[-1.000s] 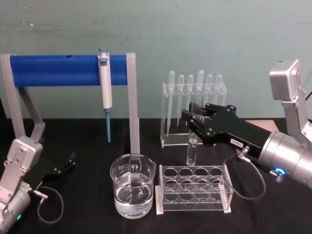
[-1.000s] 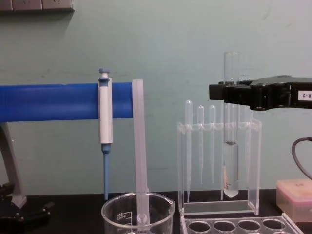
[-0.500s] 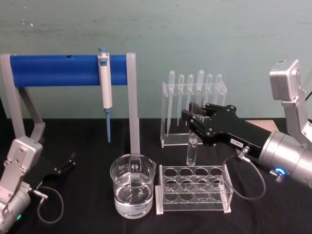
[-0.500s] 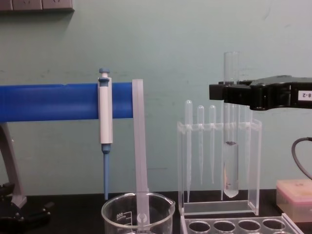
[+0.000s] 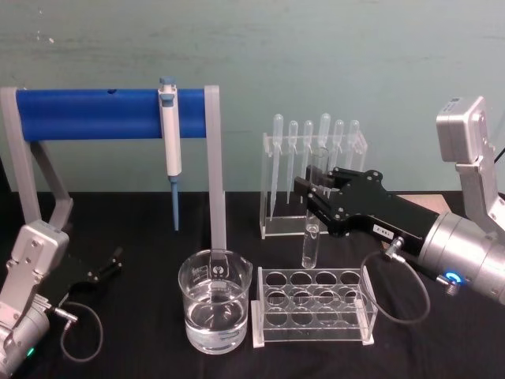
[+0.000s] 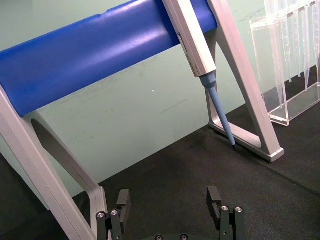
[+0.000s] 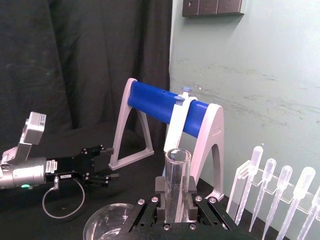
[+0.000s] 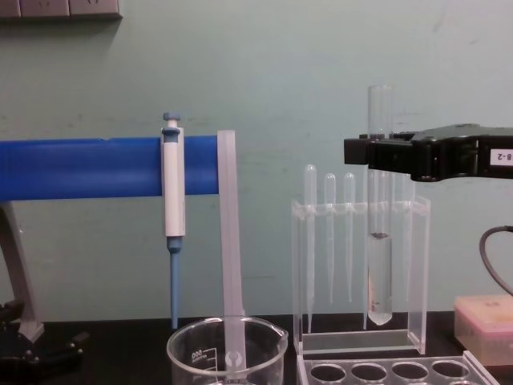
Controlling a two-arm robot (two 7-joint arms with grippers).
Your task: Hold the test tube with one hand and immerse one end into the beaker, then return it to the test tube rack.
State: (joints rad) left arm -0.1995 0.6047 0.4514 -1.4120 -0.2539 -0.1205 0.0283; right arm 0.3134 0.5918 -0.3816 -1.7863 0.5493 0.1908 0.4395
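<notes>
Black tabletop (image 5: 142,229) carries the beaker (image 5: 215,304). Right gripper (image 5: 312,193) clamps the test tube (image 5: 310,245) upright so nothing spills; left gripper (image 5: 113,263) idles, jaws apart.

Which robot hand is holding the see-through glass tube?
The right gripper, the black two-fingered one raised by the clear holed rack, is shut on the clear glass test tube. The left gripper lies low, open and empty.

Right tool (image 5: 312,192) raised, clamped on the test tube (image 5: 309,249) — left tool (image 5: 106,267) low, parted.
</notes>
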